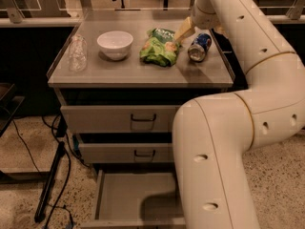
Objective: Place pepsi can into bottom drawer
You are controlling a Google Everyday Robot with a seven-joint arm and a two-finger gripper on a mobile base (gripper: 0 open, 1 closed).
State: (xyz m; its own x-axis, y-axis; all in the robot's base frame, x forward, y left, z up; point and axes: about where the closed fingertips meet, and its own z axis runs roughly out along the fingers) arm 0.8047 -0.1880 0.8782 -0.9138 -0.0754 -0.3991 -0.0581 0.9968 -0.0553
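The pepsi can point(199, 46), blue with a silver end, lies tilted on its side on the cabinet top at the right. My gripper point(202, 31) comes down from above at the back right and stands open over the can's far end. One yellowish finger point(185, 30) shows left of the can, next to the chip bag; the other is mostly hidden on the right. The bottom drawer point(136, 199) is pulled open at the foot of the cabinet, with a plain grey inside. My arm's lower link covers its right part.
A green chip bag point(159, 46) lies just left of the can. A white bowl point(115, 43) and a clear plastic bottle point(77, 53) stand further left. The two upper drawers point(143, 118) are shut. Cables and a dark stand point(50, 185) lie on the floor at left.
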